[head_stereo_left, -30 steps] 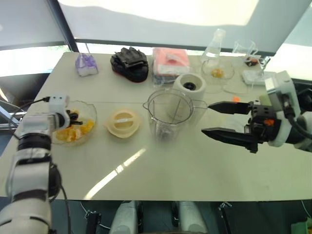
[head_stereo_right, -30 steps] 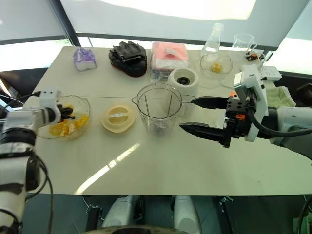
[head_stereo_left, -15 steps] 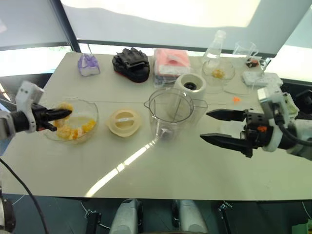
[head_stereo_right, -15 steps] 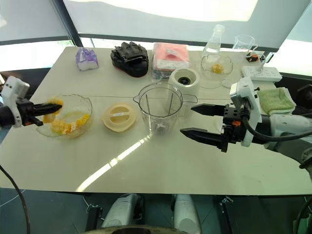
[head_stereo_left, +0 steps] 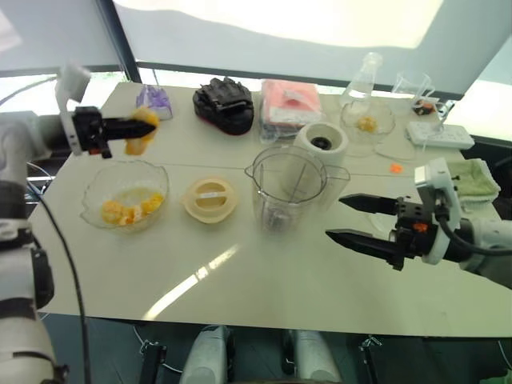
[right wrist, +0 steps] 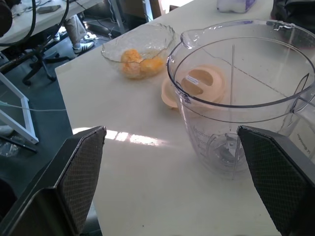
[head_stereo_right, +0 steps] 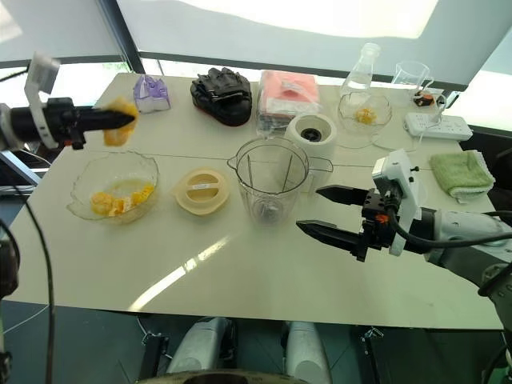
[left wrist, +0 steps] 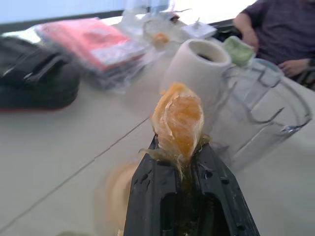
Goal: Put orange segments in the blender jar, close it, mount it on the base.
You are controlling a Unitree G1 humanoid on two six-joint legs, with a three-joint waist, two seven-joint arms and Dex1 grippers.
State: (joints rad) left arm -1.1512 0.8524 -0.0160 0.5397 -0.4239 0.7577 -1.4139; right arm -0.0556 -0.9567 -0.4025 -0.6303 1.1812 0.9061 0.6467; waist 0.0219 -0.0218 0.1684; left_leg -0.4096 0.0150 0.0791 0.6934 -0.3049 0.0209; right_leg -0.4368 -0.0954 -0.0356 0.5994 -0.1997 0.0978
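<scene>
My left gripper (head_stereo_left: 134, 128) hangs in the air behind the wavy glass bowl (head_stereo_left: 98, 190), shut on one orange segment (head_stereo_left: 145, 128). In the left wrist view that glossy segment (left wrist: 178, 117) sticks up from between the black fingers. Several more orange segments (head_stereo_left: 128, 210) lie in the bowl. The clear blender jar (head_stereo_left: 290, 186) stands upright and open at mid-table. Its cream lid (head_stereo_left: 210, 198) lies flat to its left, and the white base (head_stereo_left: 322, 142) stands just behind it. My right gripper (head_stereo_left: 334, 218) stays open to the right of the jar, pointing at it (right wrist: 236, 98).
Along the back edge are a purple bag (head_stereo_left: 152, 100), a black glove (head_stereo_left: 224, 106), a pink packet (head_stereo_left: 290, 100), a flask (head_stereo_left: 364, 76), a second glass bowl (head_stereo_left: 368, 122) and a beaker (head_stereo_left: 410, 84). A power strip (head_stereo_left: 436, 133) and green cloth (head_stereo_left: 472, 173) lie right. A person (left wrist: 275, 29) sits beyond the table.
My left gripper has lifted out of the bowl with an orange segment and swung up and toward the back of the table. The right gripper has sunk slightly, still open.
</scene>
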